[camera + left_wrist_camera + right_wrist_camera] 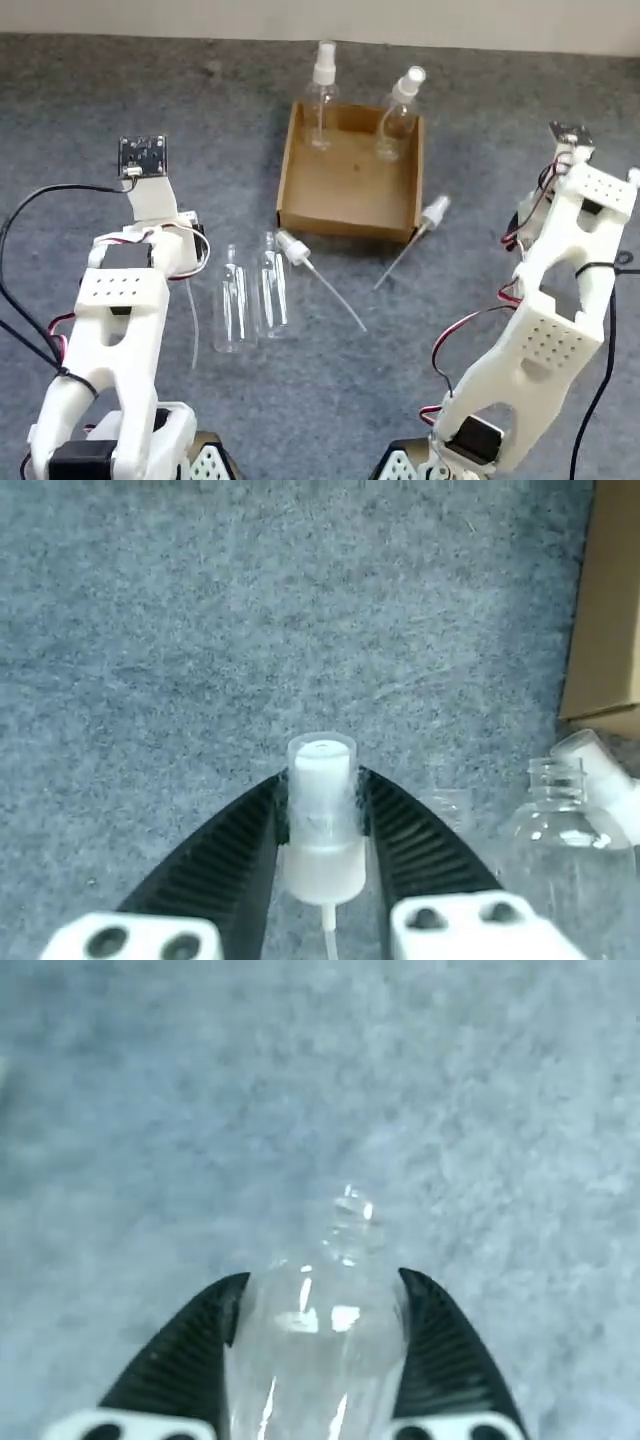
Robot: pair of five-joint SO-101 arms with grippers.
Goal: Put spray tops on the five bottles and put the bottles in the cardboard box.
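Your left jaws clench a spray top; your right jaws grasp a bottle; misaligned, the dip tube could miss the neck.

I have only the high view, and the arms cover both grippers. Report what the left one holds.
Observer: The left gripper is shut on a spray top, with its tube trailing back between the fingers.
Operator: Now the right one.
Observer: The right gripper is shut on a clear bottle, clamped around its body.
Operator: Check that bottle's neck.
Observer: The neck is bare, with no spray top on it.
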